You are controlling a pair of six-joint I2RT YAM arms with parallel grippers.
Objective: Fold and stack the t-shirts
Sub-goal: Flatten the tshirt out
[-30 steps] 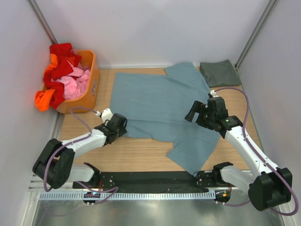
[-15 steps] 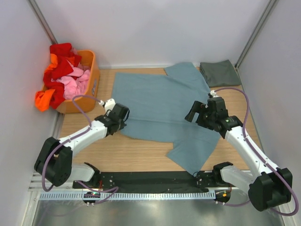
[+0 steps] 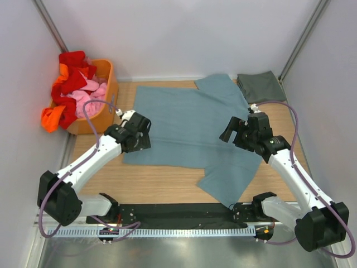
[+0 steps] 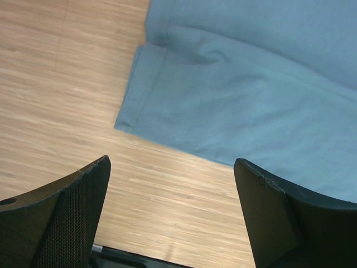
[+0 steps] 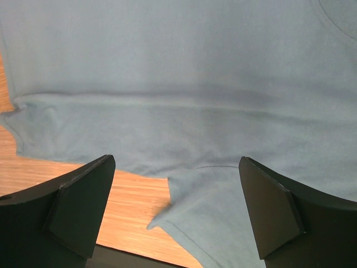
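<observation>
The large blue-teal t-shirt (image 3: 189,123) lies spread flat on the wooden table. One sleeve reaches the near edge and the other the far right. The dark grey-green t-shirt (image 3: 261,86) lies folded at the far right corner. My left gripper (image 3: 135,140) is open and empty above the blue-teal shirt's left edge. In the left wrist view the gripper (image 4: 173,215) hangs over bare wood just beside the shirt's corner (image 4: 167,106). My right gripper (image 3: 228,133) is open and empty above the shirt's right side. The right wrist view shows it (image 5: 175,215) over the shirt body (image 5: 195,72) and near sleeve.
An orange basket (image 3: 109,103) heaped with red, pink and orange cloth stands at the far left, close to my left arm. White walls close in the table on three sides. A black strip (image 3: 178,212) runs along the near edge between the arm bases.
My left gripper has risen almost straight up. The shirt's near left corner now lies spread out flat. My right arm has barely moved.
</observation>
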